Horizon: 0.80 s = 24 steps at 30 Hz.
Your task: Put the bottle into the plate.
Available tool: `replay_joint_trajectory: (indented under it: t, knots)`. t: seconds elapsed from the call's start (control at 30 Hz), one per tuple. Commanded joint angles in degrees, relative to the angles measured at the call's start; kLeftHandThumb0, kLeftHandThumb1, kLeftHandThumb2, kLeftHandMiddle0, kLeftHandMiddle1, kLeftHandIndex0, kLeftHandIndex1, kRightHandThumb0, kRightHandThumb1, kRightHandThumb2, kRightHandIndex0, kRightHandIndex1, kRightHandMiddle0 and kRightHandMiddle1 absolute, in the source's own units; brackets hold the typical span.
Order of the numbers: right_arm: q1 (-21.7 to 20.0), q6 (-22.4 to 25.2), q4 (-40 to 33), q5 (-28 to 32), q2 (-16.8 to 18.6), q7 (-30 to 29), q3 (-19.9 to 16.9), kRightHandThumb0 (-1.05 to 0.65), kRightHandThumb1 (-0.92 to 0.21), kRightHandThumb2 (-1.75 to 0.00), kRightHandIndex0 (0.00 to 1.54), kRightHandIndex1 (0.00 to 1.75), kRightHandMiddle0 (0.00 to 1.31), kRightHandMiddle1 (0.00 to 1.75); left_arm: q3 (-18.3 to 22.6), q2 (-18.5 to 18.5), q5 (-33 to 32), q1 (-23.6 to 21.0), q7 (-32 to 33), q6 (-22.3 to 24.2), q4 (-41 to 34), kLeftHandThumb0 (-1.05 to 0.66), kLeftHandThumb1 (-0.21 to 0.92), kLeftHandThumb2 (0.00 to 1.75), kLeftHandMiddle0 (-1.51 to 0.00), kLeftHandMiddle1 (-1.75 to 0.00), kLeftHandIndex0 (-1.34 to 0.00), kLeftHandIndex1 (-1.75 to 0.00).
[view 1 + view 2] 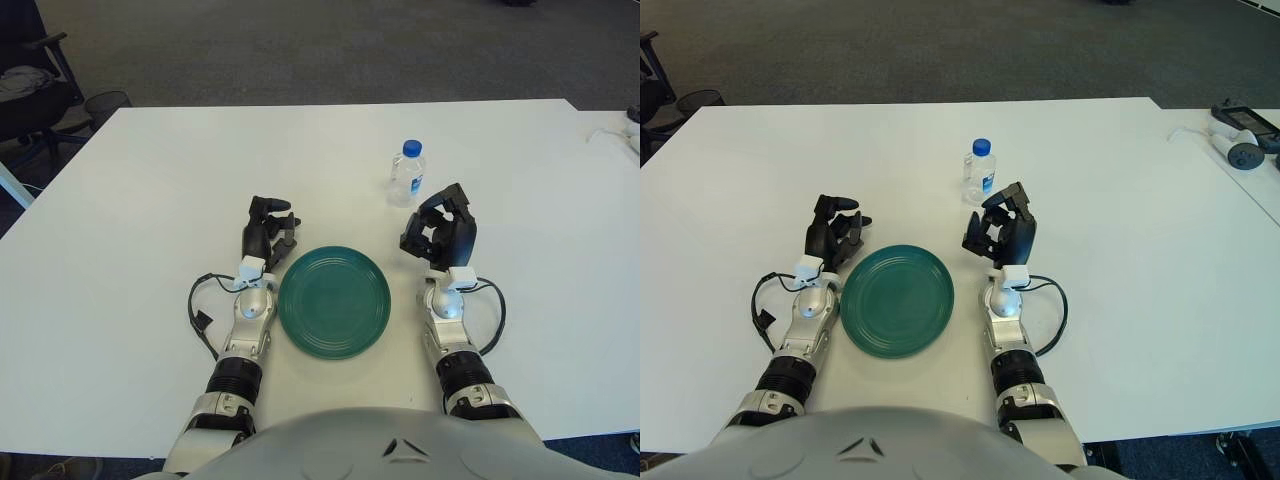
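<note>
Your small clear plastic bottle with the blue cap (407, 173) stands straight up on the white table (140, 200), just past your right hand (441, 231) and a bit to its left. That hand is closest; its fingers are half curled and hold nothing. Your left hand (268, 232) sits left of the round green plate (334, 301), also empty, fingers loosely bent.
</note>
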Motion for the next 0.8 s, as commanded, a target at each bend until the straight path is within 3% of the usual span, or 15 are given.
replay_joint_trajectory:
  t: [0.0, 0.57, 0.77]
  knots:
    - [21.4, 1.1, 9.0, -5.6, 3.8, -2.7, 2.9, -0.47, -0.30, -1.33, 1.22, 1.75, 0.61, 1.75, 0.5, 1.0, 0.1, 6.2, -0.9, 3.9, 4.1, -0.36, 0.86, 0.61, -0.60, -1.15, -0.23, -1.75]
    - [23.3, 4.5, 4.6, -3.2, 2.6, -1.9, 5.4, -0.47, -0.30, -1.34, 1.22, 1.75, 0.62, 1.75, 0.4, 1.0, 0.4, 6.2, -0.7, 3.6, 4.3, -0.36, 0.84, 0.64, -0.61, -1.15, -0.25, -1.75]
    - [21.1, 0.4, 6.7, -1.8, 1.7, -3.5, 2.3, -0.47, -0.30, -1.33, 1.21, 1.75, 0.62, 1.75, 0.5, 0.9, 0.7, 6.2, -0.1, 4.2, 4.1, -0.36, 0.83, 0.65, -0.61, -1.14, -0.25, -1.75]
